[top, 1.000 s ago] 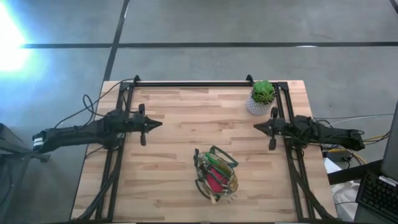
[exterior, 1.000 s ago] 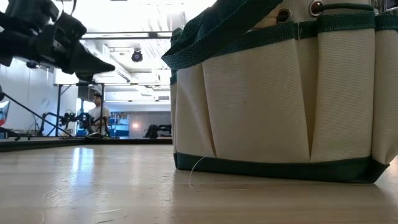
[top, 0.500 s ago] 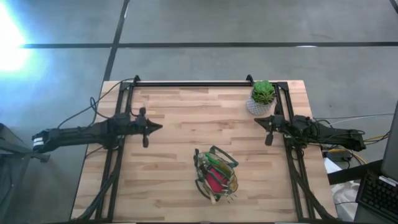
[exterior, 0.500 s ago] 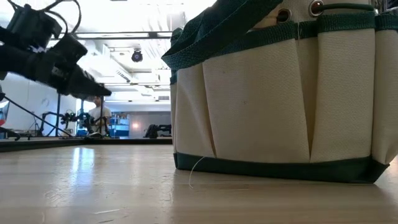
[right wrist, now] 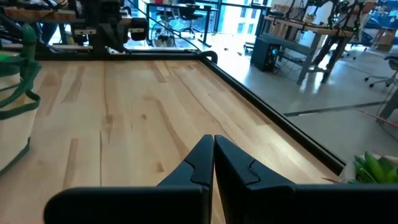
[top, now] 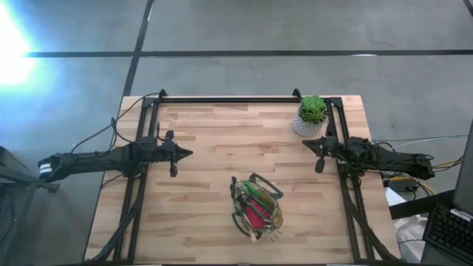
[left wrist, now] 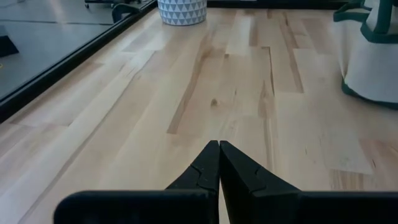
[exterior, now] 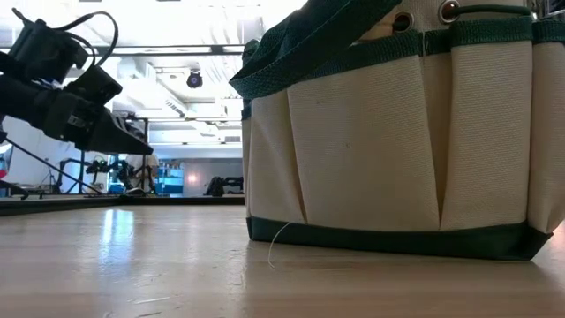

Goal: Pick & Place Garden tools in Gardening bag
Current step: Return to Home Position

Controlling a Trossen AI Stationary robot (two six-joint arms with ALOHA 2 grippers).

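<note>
Your left hand [top: 191,153] hangs left of centre over the tabletop [top: 222,125], fingers pressed together, holding nothing. Your right hand [top: 304,142] sits at right, just below the plant [top: 312,111], likewise closed and empty. The bag [top: 236,203] stands lower centre, tools [top: 256,210] inside.

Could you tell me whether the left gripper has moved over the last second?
Yes. The left gripper has drifted slightly away from the black rail, toward the near side.
</note>
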